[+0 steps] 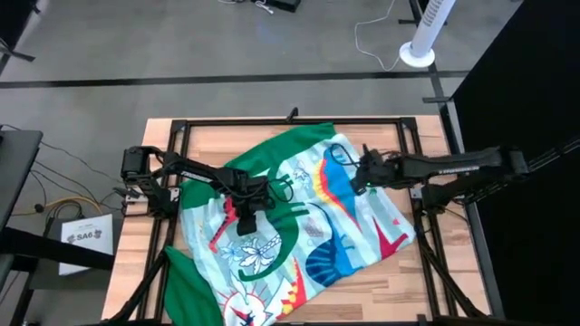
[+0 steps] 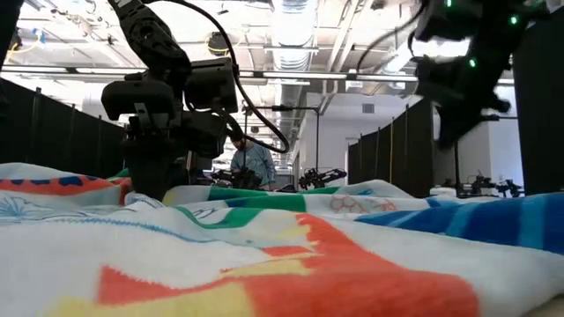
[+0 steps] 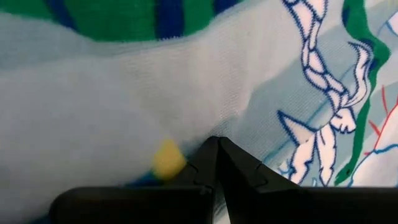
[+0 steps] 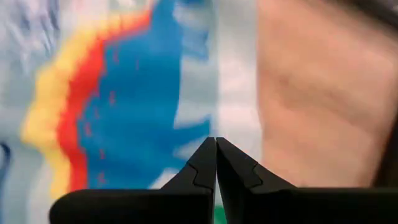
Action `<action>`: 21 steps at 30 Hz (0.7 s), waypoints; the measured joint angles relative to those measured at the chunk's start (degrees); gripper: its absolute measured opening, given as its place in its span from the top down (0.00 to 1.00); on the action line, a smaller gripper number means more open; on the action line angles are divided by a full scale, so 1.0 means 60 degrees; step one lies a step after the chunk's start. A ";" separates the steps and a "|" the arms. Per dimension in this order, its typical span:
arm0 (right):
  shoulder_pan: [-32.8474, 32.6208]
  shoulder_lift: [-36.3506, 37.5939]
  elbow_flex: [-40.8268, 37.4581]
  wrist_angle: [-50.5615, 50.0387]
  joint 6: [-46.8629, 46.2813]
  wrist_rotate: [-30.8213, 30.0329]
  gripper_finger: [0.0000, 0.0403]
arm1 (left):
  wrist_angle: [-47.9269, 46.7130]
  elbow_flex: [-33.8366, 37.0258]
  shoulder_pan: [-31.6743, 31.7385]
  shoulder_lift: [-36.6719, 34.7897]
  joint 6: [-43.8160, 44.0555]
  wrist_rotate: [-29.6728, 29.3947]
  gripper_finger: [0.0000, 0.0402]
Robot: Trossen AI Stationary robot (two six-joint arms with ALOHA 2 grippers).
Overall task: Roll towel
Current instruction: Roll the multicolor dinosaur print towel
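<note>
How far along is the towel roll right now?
Barely begun. The towel lies spread and rumpled over the table, one corner hanging off the near edge, with no roll showing. The left claw is down at its middle, fingers together; the right claw, also closed, is over its far-right part. All rolling remains.

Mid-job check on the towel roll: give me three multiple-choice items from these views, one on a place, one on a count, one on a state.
1. Where is the left gripper?
A. Over the middle of the green tropical-print beach towel
B. Over bare wood
C. Off the wooden table

2. How many cloths are on the table?
A. One
B. Two
C. Three

3. How do the right gripper's fingers stand?
A. Wide open
B. Closed together, empty
C. Clamped on a cup

Answers:
1 A, the high view shows it above the towel's centre.
2 A, only the towel is there.
3 B, the right wrist view shows the tips meeting with nothing between.
</note>
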State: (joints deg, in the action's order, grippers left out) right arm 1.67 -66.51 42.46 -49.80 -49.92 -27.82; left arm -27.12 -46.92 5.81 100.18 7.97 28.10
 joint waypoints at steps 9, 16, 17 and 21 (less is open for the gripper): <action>-0.0486 -0.2302 -0.1475 0.4224 -0.0292 0.2548 1.00 | 0.0090 0.0004 0.0068 0.0000 0.0023 0.0032 0.99; -0.1379 -0.4730 -0.0675 0.8535 0.1938 0.6364 1.00 | -0.0035 -0.0004 0.0100 0.0004 0.0047 0.0032 0.99; -0.1555 -0.4915 -0.0461 0.8366 0.2196 0.6586 1.00 | -0.0045 -0.0004 0.0104 0.0004 0.0051 0.0032 0.99; -0.1532 -0.5066 0.0282 0.4514 0.0733 0.4673 1.00 | -0.0048 -0.0004 0.0104 0.0000 0.0087 0.0021 0.99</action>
State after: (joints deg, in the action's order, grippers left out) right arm -7.52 -96.90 44.15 -22.72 -45.52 0.22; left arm -27.41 -46.94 6.44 100.18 8.49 28.23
